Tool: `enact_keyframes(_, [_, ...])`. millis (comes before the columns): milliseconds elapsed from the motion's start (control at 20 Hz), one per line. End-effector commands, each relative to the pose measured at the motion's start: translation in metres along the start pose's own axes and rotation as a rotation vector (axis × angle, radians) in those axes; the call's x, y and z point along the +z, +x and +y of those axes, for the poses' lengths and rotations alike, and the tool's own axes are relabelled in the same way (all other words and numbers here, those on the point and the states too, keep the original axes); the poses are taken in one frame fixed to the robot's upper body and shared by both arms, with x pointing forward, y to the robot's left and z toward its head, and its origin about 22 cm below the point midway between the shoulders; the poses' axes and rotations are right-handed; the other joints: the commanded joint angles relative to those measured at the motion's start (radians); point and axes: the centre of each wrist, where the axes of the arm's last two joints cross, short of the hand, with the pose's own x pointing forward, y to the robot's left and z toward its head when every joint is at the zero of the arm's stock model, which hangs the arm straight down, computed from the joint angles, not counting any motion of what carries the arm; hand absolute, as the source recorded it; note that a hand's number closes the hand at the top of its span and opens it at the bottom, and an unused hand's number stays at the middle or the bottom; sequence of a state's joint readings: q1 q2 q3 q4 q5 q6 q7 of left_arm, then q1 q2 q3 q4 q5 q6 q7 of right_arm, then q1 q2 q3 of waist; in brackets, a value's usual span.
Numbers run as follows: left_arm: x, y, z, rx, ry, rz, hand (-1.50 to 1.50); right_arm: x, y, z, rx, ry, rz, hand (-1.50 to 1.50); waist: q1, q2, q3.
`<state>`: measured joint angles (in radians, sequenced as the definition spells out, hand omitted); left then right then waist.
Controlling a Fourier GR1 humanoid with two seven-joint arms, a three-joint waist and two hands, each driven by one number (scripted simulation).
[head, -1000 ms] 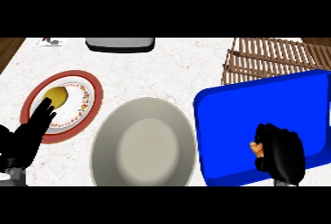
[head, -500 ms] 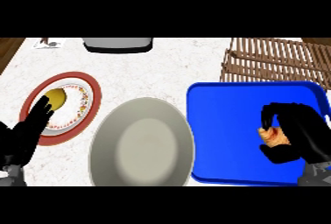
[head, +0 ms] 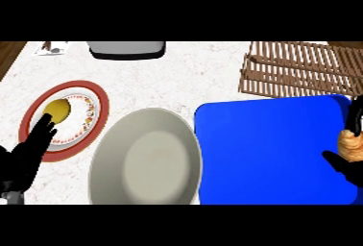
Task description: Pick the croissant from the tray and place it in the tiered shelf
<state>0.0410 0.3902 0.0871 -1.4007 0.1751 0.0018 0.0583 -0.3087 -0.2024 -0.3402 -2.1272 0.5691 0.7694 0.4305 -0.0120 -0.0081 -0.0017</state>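
Right hand (head: 346,163) curled round croissant (head: 349,144) at blue tray (head: 273,149) edge | left hand (head: 28,153) resting open, holding nothing | lift clear before you swing toward wooden tiered shelf (head: 305,67)

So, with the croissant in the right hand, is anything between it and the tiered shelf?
Nothing visible. The right hand holds the croissant at the blue tray's right edge; the wooden tiered shelf lies just beyond the tray's far edge, with nothing between.
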Motion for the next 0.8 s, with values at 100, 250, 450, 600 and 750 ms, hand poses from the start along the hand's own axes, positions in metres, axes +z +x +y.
enact_keyframes(100, [0.006, 0.000, -0.008, 0.011, -0.013, 0.019, 0.00, 0.020, 0.017, -0.056, -0.103, -0.101, -0.025, 1.50, 0.000, -0.001, 0.000])
enact_keyframes(250, [0.004, 0.002, 0.005, 0.000, 0.025, 0.001, 0.00, 0.013, 0.014, -0.100, -0.134, -0.140, -0.043, 1.50, -0.002, 0.000, 0.000])
enact_keyframes(450, [-0.007, 0.001, 0.003, 0.020, -0.006, 0.006, 0.00, 0.020, 0.040, -0.122, -0.132, -0.223, -0.029, 1.50, 0.005, 0.004, 0.000])
enact_keyframes(600, [0.000, 0.003, 0.003, 0.010, -0.008, -0.013, 0.00, 0.017, 0.053, -0.150, -0.103, -0.289, 0.020, 1.50, 0.011, 0.004, 0.000])
enact_keyframes(750, [-0.001, 0.004, -0.007, -0.011, 0.001, -0.018, 0.00, 0.011, 0.056, -0.164, 0.042, -0.312, 0.052, 1.50, 0.020, 0.008, 0.000])
